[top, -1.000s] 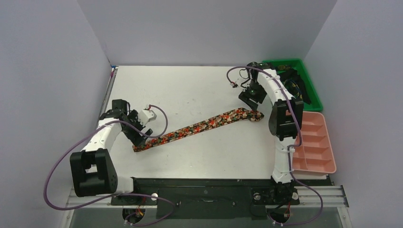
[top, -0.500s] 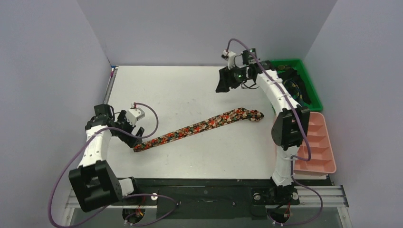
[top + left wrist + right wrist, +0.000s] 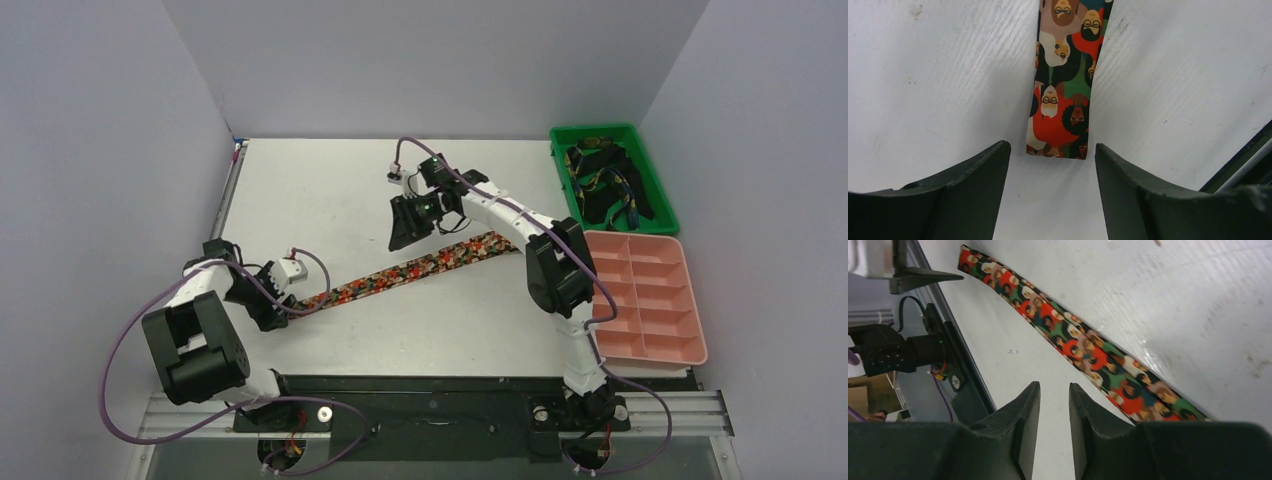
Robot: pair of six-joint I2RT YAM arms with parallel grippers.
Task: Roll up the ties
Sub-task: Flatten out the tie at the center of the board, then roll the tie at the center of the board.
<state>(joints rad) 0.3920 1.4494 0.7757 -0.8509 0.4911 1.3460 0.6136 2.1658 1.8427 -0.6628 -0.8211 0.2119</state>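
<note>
One tie with a busy red, orange and green print lies flat and unrolled, running diagonally across the white table. My left gripper is open and low at its narrow lower-left end. In the left wrist view that end lies just beyond the gap between the two fingers, untouched. My right gripper hovers just behind the tie's middle. Its jaws are a narrow gap apart and empty, with the tie beside them. The tie's wide end is partly hidden behind the right arm.
A green bin at the back right holds several dark ties with yellow-green patterns. A pink divided tray stands in front of it. The black mounting rail runs along the near edge.
My right arm swung left from near the green bin to just behind the tie's middle. My left gripper moved down and in to the tie's narrow end. The tie has hardly moved.
</note>
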